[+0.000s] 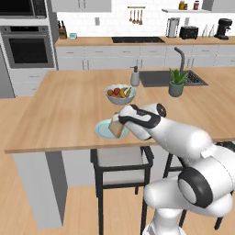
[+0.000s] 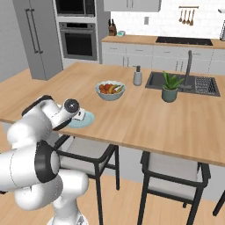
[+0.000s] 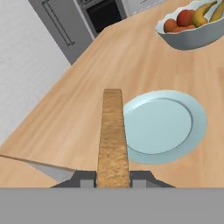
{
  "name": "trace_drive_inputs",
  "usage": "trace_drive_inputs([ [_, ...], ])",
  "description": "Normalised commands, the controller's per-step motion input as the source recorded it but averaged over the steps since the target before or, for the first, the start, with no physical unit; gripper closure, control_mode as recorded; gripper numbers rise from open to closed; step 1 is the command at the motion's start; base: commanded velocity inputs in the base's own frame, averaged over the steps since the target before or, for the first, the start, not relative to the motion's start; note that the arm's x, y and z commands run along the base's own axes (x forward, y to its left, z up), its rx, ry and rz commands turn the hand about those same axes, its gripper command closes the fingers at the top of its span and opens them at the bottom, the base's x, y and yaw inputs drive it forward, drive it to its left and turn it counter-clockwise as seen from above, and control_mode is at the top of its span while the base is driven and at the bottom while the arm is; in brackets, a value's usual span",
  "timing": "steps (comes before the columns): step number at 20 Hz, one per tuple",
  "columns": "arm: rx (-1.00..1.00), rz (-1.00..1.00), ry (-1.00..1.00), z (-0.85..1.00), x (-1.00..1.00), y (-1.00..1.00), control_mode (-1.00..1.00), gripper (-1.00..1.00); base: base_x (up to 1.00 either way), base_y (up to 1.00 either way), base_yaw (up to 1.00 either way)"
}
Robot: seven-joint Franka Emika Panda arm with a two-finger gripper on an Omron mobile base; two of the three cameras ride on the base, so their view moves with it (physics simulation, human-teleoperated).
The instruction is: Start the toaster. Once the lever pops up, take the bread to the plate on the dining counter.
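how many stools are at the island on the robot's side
2. One stool sits tucked under the dining counter right by the arm, below the plate; the other stool is further right, below the potted plant. More may lie off frame.

The worktop (image 3: 87, 78) is pale wood with a fine straight grain and a smooth, faintly satin finish, carrying a light-blue plate (image 3: 192, 131) that looks like smooth matt glazed ceramic. At the plate's 9 o'clock rim, the bread (image 3: 113, 135) shows a rough, porous tan crust. At 12 o'clock sits a smooth pale bowl (image 3: 192, 38) of glossy fruit.
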Motion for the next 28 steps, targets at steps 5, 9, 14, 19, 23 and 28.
trace_drive_inputs([
  [5,-0.01,0.0,0.0,0.02,0.39,0.0,-1.0,1.0,0.0,0.0,0.0],
  [9,0.0,0.0,0.0,-0.18,0.11,0.0,-1.0,1.0,0.0,0.0,0.0],
  [14,0.0,0.0,0.0,-0.32,0.08,0.0,-1.0,1.0,0.0,0.0,0.0],
  [19,-0.02,-0.01,0.0,-0.02,0.13,0.0,-1.0,1.0,0.0,0.0,0.0],
  [23,-0.01,-0.01,0.0,0.0,0.23,0.0,-1.0,1.0,0.0,0.0,0.0],
  [28,0.0,-0.01,0.0,0.0,0.39,0.0,-1.0,1.0,0.0,0.0,0.0],
])
